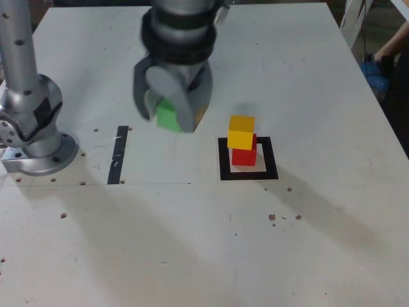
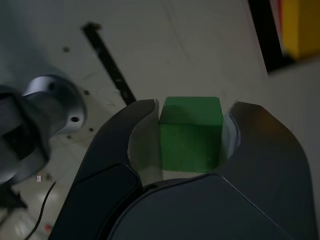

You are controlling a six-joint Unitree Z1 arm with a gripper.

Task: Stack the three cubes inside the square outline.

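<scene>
My gripper (image 1: 171,116) is shut on the green cube (image 1: 168,117), holding it above the table, to the exterior view's left of the square outline (image 1: 248,159). The wrist view shows the green cube (image 2: 190,135) clamped between both fingers (image 2: 131,131). Inside the square outline stands the red cube (image 1: 243,153) with the yellow cube (image 1: 241,132) stacked on it, slightly askew. A yellow cube (image 2: 299,27) and part of the black outline (image 2: 263,35) show at the wrist view's edge.
A short black tape strip (image 1: 119,155) lies to the exterior view's left of the gripper. The arm's metal base (image 1: 35,137) stands at the table's left edge. Someone's dark sleeve (image 1: 395,45) shows at the far right, off the table.
</scene>
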